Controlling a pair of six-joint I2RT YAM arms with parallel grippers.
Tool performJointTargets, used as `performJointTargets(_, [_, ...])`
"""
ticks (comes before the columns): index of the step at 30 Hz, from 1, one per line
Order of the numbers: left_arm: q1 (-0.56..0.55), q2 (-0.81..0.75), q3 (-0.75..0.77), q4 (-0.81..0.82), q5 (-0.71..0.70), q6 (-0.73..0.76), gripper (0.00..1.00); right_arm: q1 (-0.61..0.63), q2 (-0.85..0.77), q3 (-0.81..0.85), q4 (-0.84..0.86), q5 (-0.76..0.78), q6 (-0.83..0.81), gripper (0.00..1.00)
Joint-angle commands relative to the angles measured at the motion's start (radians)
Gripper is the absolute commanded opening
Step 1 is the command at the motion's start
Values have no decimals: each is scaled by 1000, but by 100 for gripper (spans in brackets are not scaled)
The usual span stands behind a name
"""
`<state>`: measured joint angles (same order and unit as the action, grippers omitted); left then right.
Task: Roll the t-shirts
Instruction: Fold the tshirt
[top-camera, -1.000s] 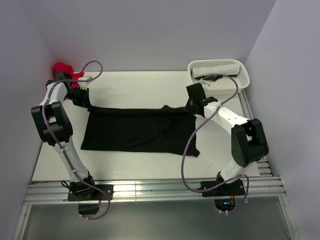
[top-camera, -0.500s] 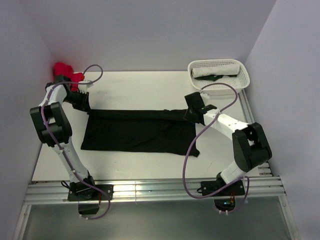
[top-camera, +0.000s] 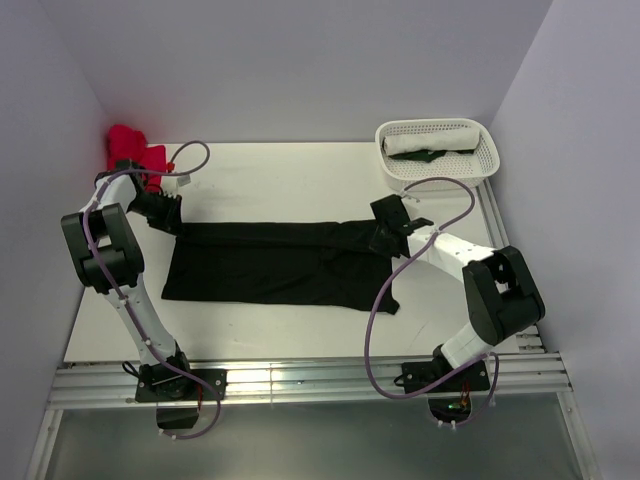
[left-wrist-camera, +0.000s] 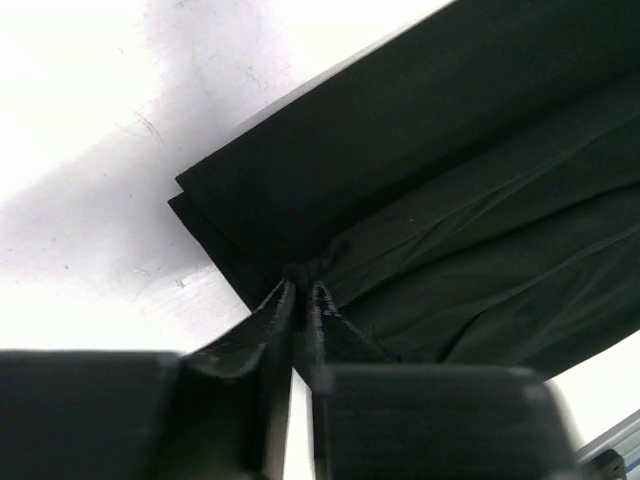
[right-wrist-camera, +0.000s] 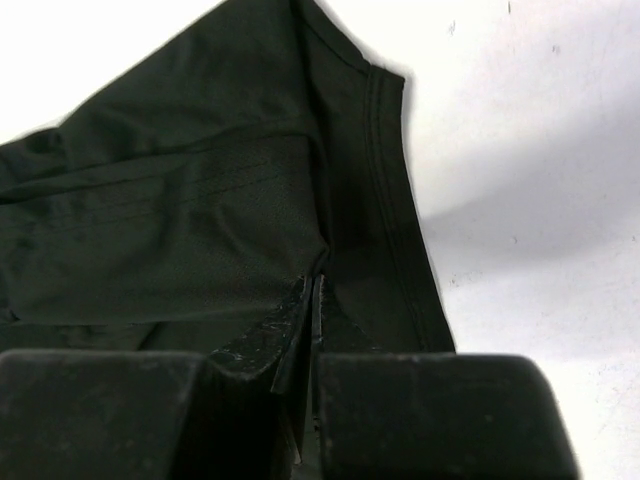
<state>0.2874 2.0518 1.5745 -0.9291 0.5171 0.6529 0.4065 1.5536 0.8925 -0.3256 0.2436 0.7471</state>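
A black t-shirt (top-camera: 270, 265) lies spread across the middle of the table, its far edge doubled over into a folded band. My left gripper (top-camera: 172, 222) sits low at the band's left end, jaws pinched together on a tuck of black cloth (left-wrist-camera: 303, 285). At the right end, my right gripper (top-camera: 380, 238) has its jaws closed on the fabric beside the stitched hem (right-wrist-camera: 316, 285). A red t-shirt (top-camera: 130, 145) is bunched in the far left corner. The fingertips' hold is partly hidden by dark cloth.
A white perforated basket (top-camera: 487, 150) stands at the far right, holding a rolled white shirt (top-camera: 432, 138) and a dark green one (top-camera: 428, 156). Purple cables loop above both arms. Metal rails run along the near edge.
Both grippers came toward the near side and down, carrying the black t-shirt's far edge with them; that edge now lies folded over the shirt on the table.
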Motion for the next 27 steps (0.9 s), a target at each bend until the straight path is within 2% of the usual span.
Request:
performJointTargets(1, [7,-35,-5,-11,-15,31,17,6,-32,-18,20,2,9,9])
performJointTargets(6, [9,-55,-16,-1,-28,31,36,12,-41,-24,19,-12,0,25])
performJointTargets(7, [10,-58,-19,3,-34,27,39,12,-46,-23,14,-12,0,28])
performJointTargets(8, [10,-62,-18,1,-37,27,41,15,-50,-20,7,-12,0,37])
performJointTargets(12, [15,-77,-2,-4,-45,24,51,22,-85,-14,-19,-6,-2,50])
performJointTargets(18, [35,-110,36,-27,-57,30,57,22,-119,61,-69,19,-20,53])
performJointTargets(27, [41,-116,105,-62,-52,27,59,-12,144,287,-102,14,-63,53])
